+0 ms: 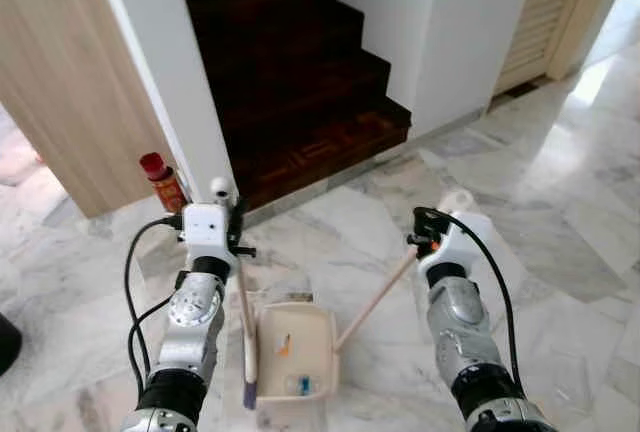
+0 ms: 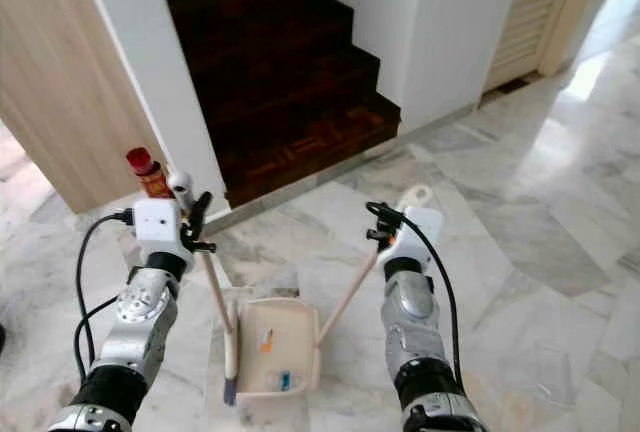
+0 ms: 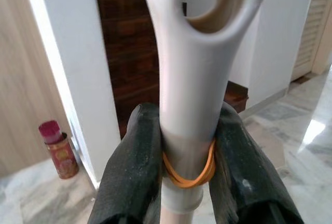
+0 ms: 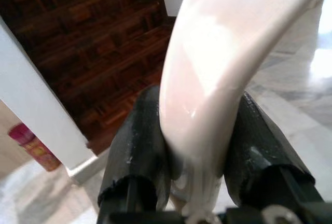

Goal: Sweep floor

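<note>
2 silver arms with black cuffs, white wrist housings, looping black cables and black-fingered pincers.

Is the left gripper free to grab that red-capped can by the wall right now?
Probably not: the left gripper is shut on the broom handle, so the can would need the broom released first.

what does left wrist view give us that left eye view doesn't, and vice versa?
Left wrist alone: the left tool close up, its fingers clamped on the white broom handle, an orange rubber band around the handle at the grip, and the hanging hole at the handle's end.

Left eye alone: the dustpan on the marble floor with a few scraps in it, the broom head beside it, the right tool holding the dustpan handle, both arms.

Both: the red-capped can by the white wall, the dark wooden stairs.
</note>
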Motion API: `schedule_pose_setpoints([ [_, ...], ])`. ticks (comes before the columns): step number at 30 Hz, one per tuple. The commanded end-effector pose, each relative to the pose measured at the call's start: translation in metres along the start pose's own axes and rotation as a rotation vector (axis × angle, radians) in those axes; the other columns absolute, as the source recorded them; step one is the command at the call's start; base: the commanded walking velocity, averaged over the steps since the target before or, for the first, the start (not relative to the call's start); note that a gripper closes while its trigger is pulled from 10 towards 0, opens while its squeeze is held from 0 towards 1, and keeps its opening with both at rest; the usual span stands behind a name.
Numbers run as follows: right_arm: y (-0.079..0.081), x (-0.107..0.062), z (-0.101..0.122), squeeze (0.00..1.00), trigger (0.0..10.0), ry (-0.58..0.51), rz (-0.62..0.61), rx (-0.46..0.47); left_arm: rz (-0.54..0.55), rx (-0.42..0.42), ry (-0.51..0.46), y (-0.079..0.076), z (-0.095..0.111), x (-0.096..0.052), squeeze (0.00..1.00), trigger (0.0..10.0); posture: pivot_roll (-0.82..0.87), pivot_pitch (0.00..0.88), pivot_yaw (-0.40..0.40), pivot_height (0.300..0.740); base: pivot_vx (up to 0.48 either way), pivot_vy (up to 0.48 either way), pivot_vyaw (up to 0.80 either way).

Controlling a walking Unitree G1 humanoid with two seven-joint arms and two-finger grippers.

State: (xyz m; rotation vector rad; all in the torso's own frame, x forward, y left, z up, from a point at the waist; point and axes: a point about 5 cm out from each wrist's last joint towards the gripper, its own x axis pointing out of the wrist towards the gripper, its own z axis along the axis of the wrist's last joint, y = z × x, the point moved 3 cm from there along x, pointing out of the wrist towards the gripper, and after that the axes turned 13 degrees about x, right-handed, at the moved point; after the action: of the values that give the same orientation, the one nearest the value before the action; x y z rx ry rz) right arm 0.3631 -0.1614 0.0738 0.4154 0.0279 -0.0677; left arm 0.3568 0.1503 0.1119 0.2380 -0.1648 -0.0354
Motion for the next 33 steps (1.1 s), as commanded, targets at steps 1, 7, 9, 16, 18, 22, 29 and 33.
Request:
schedule_pose_setpoints([
  [1,0.0222,0.0077,0.0141,0.00,10.0,-0.058,0.054,0.036,0.028,-0.004,-0.035,0.0090,0.0085,0.0032,0.00,10.0,0.10,0.000,0.027,0.740,0.000,0.322,0.00],
  [7,0.0226,0.0075,0.0130,0.00,10.0,-0.054,0.056,0.036,0.029,-0.004,-0.033,0.0092,0.0082,0.0027,0.00,10.0,0.10,0.000,0.028,0.740,0.000,0.327,0.00],
  [9,0.0226,0.0075,0.0130,0.00,10.0,-0.054,0.056,0.037,0.029,-0.004,-0.033,0.0091,0.0082,0.0027,0.00,10.0,0.10,0.000,0.029,0.740,0.000,0.322,0.00],
  [16,0.0233,0.0073,0.0129,0.00,10.0,-0.054,0.057,0.038,0.029,-0.004,-0.034,0.0098,0.0086,0.0028,0.00,10.0,0.10,0.000,0.032,0.740,0.000,0.327,0.00],
  [18,0.0233,0.0067,0.0121,0.00,10.0,-0.052,0.057,0.036,0.029,-0.004,-0.033,0.0099,0.0081,0.0022,0.00,10.0,0.10,0.000,0.033,0.740,0.000,0.324,0.00],
  [22,0.0229,0.0058,0.0109,0.00,10.0,-0.049,0.058,0.035,0.027,-0.002,-0.031,0.0098,0.0073,0.0012,0.00,10.0,0.10,0.000,0.033,0.740,0.000,0.320,0.00],
  [29,0.0230,0.0052,0.0097,0.00,10.0,-0.043,0.062,0.032,0.027,-0.006,-0.030,0.0089,0.0073,0.0002,0.00,10.0,0.10,0.000,0.035,0.740,0.000,0.325,0.00],
  [33,0.0232,0.0051,0.0095,0.00,10.0,-0.042,0.063,0.033,0.027,-0.006,-0.030,0.0084,0.0073,0.0000,0.00,10.0,0.10,0.000,0.035,0.740,0.000,0.326,0.00],
])
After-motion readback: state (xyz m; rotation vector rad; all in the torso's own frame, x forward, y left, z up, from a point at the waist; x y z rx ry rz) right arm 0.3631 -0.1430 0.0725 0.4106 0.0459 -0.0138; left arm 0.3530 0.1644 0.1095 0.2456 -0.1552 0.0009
